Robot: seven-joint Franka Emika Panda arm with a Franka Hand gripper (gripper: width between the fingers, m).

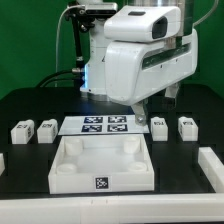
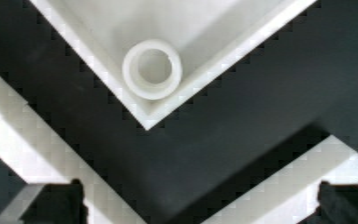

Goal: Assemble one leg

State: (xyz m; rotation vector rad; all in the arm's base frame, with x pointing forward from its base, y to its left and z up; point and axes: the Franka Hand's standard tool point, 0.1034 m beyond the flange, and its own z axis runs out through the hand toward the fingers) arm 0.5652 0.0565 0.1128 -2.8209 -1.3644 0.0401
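Observation:
Two legs [image 1: 20, 131] [image 1: 45, 127], small white blocks with tags, stand at the exterior view's left. Two more legs [image 1: 158, 126] [image 1: 186, 126] stand at its right. The large white square panel [image 1: 60, 172] lies in front of them, tag facing the camera. My gripper [image 1: 141, 108] hangs high by the panel's near right corner, in plain view. In the wrist view the gripper [image 2: 194, 206] is open and empty, its dark fingertips [image 2: 44, 204] wide apart, above a panel corner [image 2: 105, 30] with its round socket [image 2: 153, 70]. No leg shows in the wrist view.
The marker board [image 1: 105, 125] lies flat between the two pairs of legs, behind the panel. White rails [image 1: 212, 168] stand at the table's left and right front edges. The arm's white body fills the upper middle of the exterior view.

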